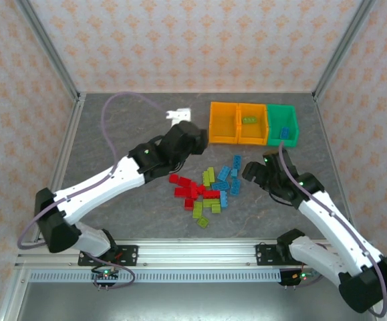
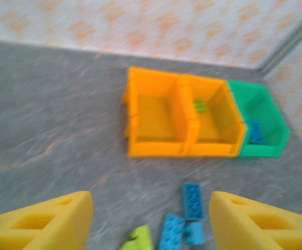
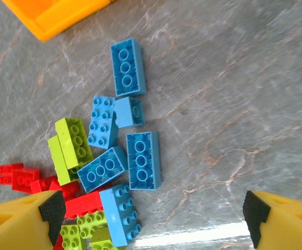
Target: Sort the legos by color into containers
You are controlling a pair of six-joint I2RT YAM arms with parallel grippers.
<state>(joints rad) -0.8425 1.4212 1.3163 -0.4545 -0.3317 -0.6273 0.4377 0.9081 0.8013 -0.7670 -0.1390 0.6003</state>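
The left arm (image 1: 106, 180) reaches forward and rightward, the left gripper (image 2: 151, 208) spread apart and empty, while the right arm (image 1: 327, 214) angles forward and leftward, the right gripper (image 3: 153, 208) gaping wide, holding nothing.

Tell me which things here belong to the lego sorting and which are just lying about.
Job: loose legos, left orange bin, middle orange bin holding a green lego, green bin holding a blue lego.
Not the job: white bracket, purple cable.

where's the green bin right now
In the top external view, the green open-top plastic bin sits at the far right end of the bin row, against an orange plastic bin, with a blue studded brick inside.
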